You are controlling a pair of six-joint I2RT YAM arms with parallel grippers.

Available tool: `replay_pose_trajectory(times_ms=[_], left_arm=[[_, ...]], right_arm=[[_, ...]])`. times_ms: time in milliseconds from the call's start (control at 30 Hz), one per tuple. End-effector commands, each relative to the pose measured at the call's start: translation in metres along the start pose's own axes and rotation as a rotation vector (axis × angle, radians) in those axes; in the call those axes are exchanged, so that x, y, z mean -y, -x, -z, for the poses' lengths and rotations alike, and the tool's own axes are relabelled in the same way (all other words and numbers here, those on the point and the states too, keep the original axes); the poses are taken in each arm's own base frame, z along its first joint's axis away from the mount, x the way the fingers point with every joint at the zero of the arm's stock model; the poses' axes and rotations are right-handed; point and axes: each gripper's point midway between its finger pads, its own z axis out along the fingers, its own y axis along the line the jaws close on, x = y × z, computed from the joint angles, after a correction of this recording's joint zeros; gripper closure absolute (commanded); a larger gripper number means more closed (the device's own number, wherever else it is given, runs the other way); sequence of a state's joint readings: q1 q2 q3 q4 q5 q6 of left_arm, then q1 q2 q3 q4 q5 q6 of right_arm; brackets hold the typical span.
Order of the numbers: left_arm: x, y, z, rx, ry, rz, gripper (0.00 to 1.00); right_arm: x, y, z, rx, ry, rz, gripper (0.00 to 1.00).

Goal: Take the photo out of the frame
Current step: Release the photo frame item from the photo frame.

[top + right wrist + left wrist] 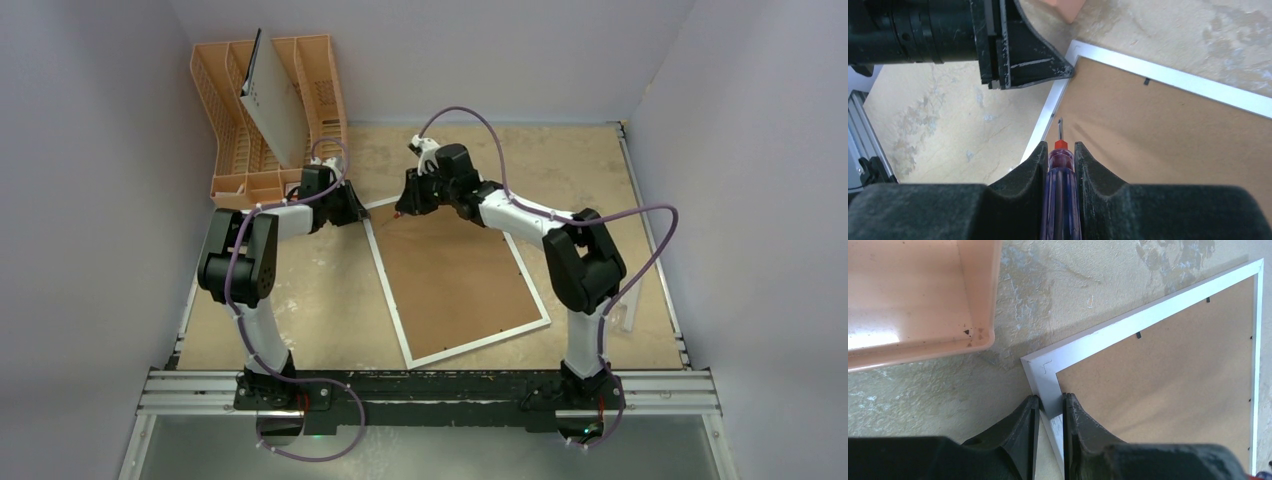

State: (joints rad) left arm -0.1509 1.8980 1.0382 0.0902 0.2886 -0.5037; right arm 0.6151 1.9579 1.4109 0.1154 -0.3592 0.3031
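One table (300, 320), rough tan top. One frame (460, 280) lies flat on it mid-table, brown back up and narrow white border all round. The photo is hidden in every view.

One orange rack (235, 120) sits at the far-left corner. One pale board (275, 105) with small holes stands tilted in it (which slot, cannot tell).

Two arms meet at the frame's far-left corner, close by the rack. The left gripper (1050, 402) is pinched onto the white border just beside that corner. The right gripper (1062, 150) is clamped on one screwdriver (1060, 200) with a purple handle, its tip over the brown back beside the left border.
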Motion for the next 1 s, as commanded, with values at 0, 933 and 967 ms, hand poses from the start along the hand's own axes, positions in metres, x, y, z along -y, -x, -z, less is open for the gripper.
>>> replay_pose_trajectory(times_ms=[0, 933, 967], left_arm=[[-0.025, -0.048, -0.007, -0.137, 0.068, -0.019, 0.85], [-0.025, -0.049, -0.010, -0.143, 0.059, -0.015, 0.85], [-0.024, -0.049, -0.009, -0.142, 0.058, -0.015, 0.85]], right_arm=[[-0.011, 0.030, 0.005, 0.087, 0.055, 0.005, 1.00], [-0.008, -0.012, -0.024, -0.012, 0.135, -0.025, 1.00], [-0.008, -0.012, -0.026, -0.009, 0.134, -0.026, 1.00]])
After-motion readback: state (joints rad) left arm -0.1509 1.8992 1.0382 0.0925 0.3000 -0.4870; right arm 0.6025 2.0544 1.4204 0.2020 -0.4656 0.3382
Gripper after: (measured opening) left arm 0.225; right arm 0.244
